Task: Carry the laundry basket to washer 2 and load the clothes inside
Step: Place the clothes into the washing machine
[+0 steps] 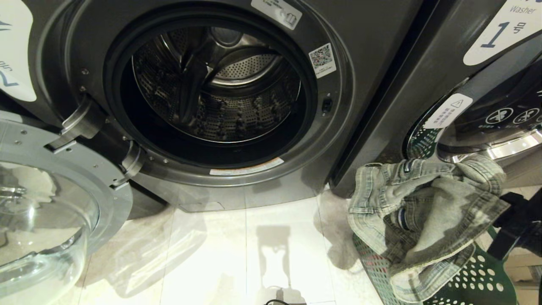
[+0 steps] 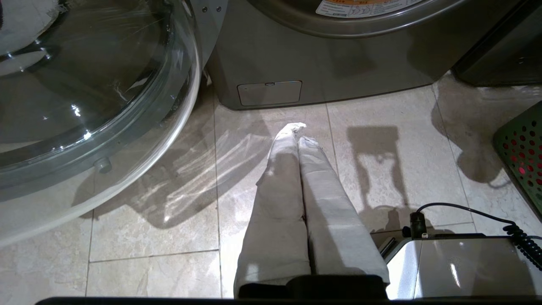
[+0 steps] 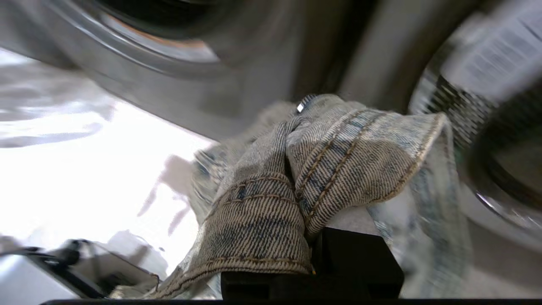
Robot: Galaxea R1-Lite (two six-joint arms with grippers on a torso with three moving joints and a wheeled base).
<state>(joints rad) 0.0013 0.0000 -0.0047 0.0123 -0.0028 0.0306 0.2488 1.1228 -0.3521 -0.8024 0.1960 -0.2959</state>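
Washer 2 (image 1: 372, 51) fills the head view with its door (image 1: 46, 203) swung open to the left and its drum (image 1: 216, 84) empty. Grey denim jeans (image 1: 427, 212) hang bunched in the air at the right, above the dark green laundry basket (image 1: 478, 275) on the floor. My right gripper (image 3: 292, 165) is shut on the jeans, whose folds cover its fingers. Red cloth shows through the basket's holes (image 2: 523, 169). My left gripper (image 2: 298, 129) is shut and empty, low over the floor tiles in front of the washer.
The washer labelled 1 (image 1: 499, 34) stands right behind the basket, door closed. The open glass door juts out over the floor at the left. My base's white edge (image 2: 457, 267) and a coiled cable (image 2: 523, 245) lie near the basket.
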